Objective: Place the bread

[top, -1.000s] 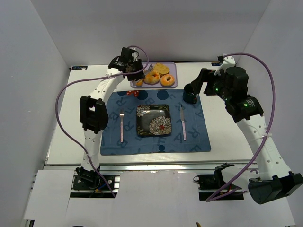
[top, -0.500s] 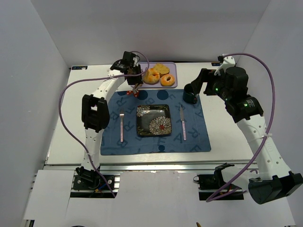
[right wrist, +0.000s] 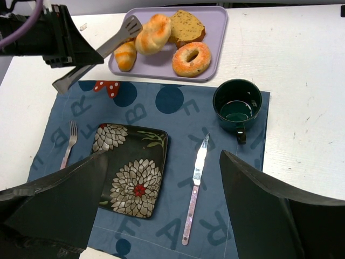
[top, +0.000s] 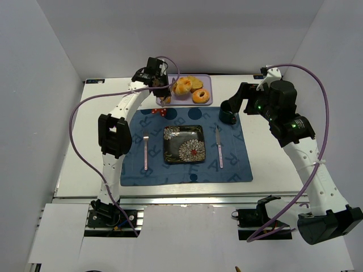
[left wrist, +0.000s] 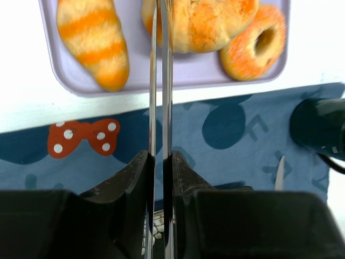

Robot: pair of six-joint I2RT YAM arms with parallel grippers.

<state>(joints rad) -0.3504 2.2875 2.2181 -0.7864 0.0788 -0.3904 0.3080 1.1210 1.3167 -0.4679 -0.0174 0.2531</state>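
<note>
Bread roll (left wrist: pixel 207 24): golden, orange-glazed, rounded; sits well ahead of the left jaws, slightly right of their centreline.

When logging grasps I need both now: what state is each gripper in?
Left gripper: jaws shut on the tongs.
Right gripper: jaws open, holding nothing.

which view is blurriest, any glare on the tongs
Left wrist view: the left gripper is dark and soft up close, and the tongs carry bright streaks; right wrist view: the right gripper shows as blurred dark masses, floral plate sharp; top external view: even light, faint shadows.
</note>
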